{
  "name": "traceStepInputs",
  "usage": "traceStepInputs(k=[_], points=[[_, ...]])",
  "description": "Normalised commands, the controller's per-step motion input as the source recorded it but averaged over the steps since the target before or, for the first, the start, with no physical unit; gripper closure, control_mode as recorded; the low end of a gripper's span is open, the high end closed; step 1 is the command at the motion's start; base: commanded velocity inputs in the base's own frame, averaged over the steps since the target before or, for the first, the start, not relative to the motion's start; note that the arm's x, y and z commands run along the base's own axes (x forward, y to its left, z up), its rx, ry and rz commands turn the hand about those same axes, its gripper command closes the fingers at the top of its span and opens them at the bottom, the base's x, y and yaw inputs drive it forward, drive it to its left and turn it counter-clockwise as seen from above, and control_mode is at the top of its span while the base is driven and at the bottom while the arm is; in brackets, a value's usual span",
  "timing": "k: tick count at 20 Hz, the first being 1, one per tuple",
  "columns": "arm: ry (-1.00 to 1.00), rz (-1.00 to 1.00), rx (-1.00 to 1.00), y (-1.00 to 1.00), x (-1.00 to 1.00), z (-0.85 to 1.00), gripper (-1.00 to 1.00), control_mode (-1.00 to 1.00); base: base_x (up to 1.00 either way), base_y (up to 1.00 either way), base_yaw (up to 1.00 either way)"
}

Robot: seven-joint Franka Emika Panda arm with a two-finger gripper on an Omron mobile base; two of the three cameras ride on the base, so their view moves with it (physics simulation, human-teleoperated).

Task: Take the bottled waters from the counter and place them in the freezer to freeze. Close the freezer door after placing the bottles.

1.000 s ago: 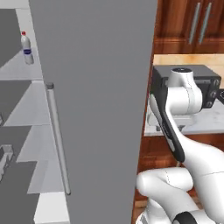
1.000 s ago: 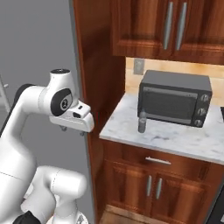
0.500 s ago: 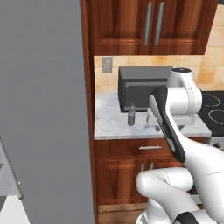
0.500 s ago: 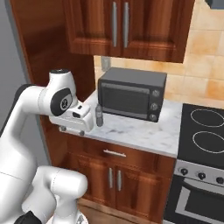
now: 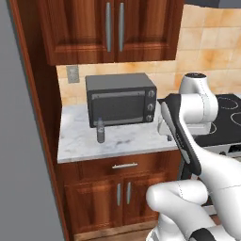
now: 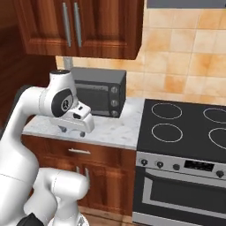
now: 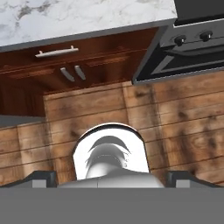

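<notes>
One bottled water (image 5: 100, 131), slim and greyish, stands upright on the white marble counter (image 5: 141, 140) just in front of the toaster oven's left half. My gripper (image 5: 167, 135) hangs open and empty over the floor in front of the counter, well to the right of that bottle. From the other side the gripper (image 6: 73, 131) points down in front of the counter (image 6: 110, 131). In the hand view the fingertips (image 7: 41, 177) stand far apart, looking down past the counter (image 7: 87, 17) edge to the floor. A grey slab of the freezer (image 5: 19, 164) fills the left edge; its door state cannot be told.
A dark toaster oven (image 5: 120, 99) sits at the back of the counter, also seen from the right (image 6: 99, 92). A black stovetop (image 6: 185, 126) with an oven below adjoins the counter on the right. Reddish-brown cupboards (image 5: 113, 28) hang above, and drawers and doors (image 7: 57, 52) lie below.
The whole picture has shifted: the base has swung right, away from the freezer's inside toward the counter and stove. The gripper has stayed open and empty.
</notes>
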Motion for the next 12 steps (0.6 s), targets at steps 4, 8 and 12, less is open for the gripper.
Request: traceStepInputs(k=[4,8,12], points=[[0.0,0.0,0.0,0.0,0.0,0.0,-1.0,1.0,0.19,-0.04,0.07],[0.0,0.0,0.0,0.0,0.0,0.0,-1.0,1.0,0.35,-0.27,0.05],[0.0,0.0,0.0,0.0,0.0,0.0,-1.0,1.0,0.25,-0.74,-0.06]])
